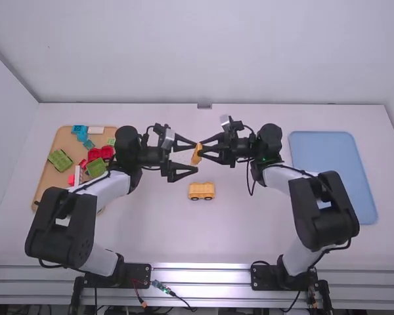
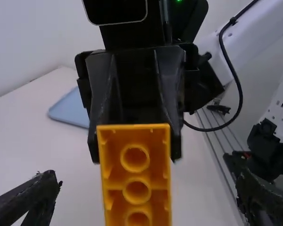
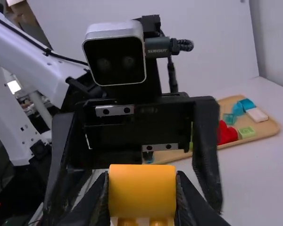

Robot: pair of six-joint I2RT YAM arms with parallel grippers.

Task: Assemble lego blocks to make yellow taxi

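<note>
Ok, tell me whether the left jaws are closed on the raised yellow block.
No, the left jaws stand wide apart, while the right jaws clamp the block between them.

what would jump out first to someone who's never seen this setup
Probably the yellow block held up between the two arms, clamped in the right gripper while the open left gripper faces it. Next, the yellow wagon-like piece on the table just below them, then the wooden tray of colourful blocks at the high view's left.
</note>
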